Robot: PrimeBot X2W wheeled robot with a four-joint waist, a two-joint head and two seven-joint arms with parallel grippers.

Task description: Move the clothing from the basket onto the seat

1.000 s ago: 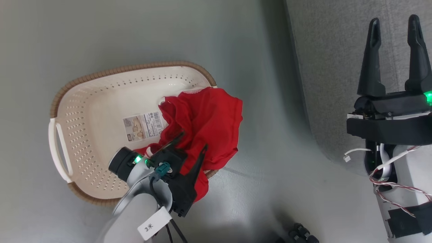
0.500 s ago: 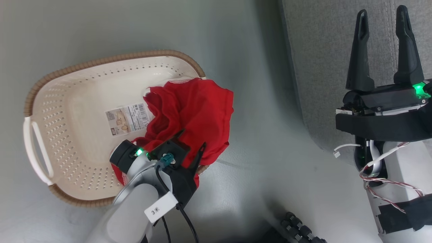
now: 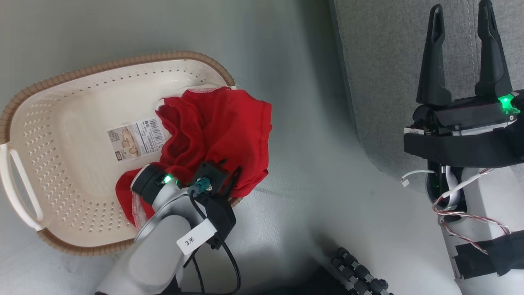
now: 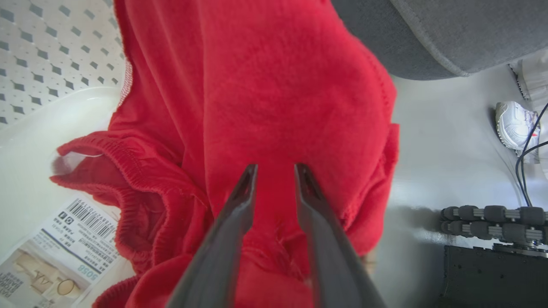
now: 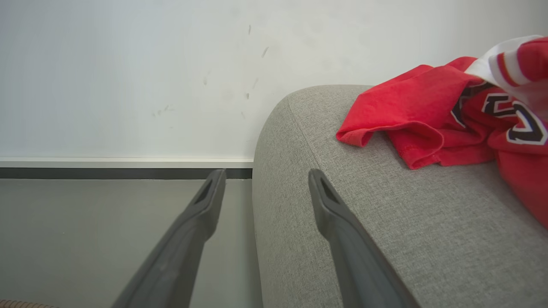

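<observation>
From the head, the clothing lay bunched against the right side of the basket and draped over its brown rim, with the left gripper pushed down into the folds and the right gripper held wide apart, seen against the seat. The left wrist showed that gripper's fingers narrowed, with red cloth between and beneath them, though whether they actually pinched it could not be told. The right wrist showed its fingers spread and empty at the seat's rounded corner, where another red garment with white trim lay on the cushion.
</observation>
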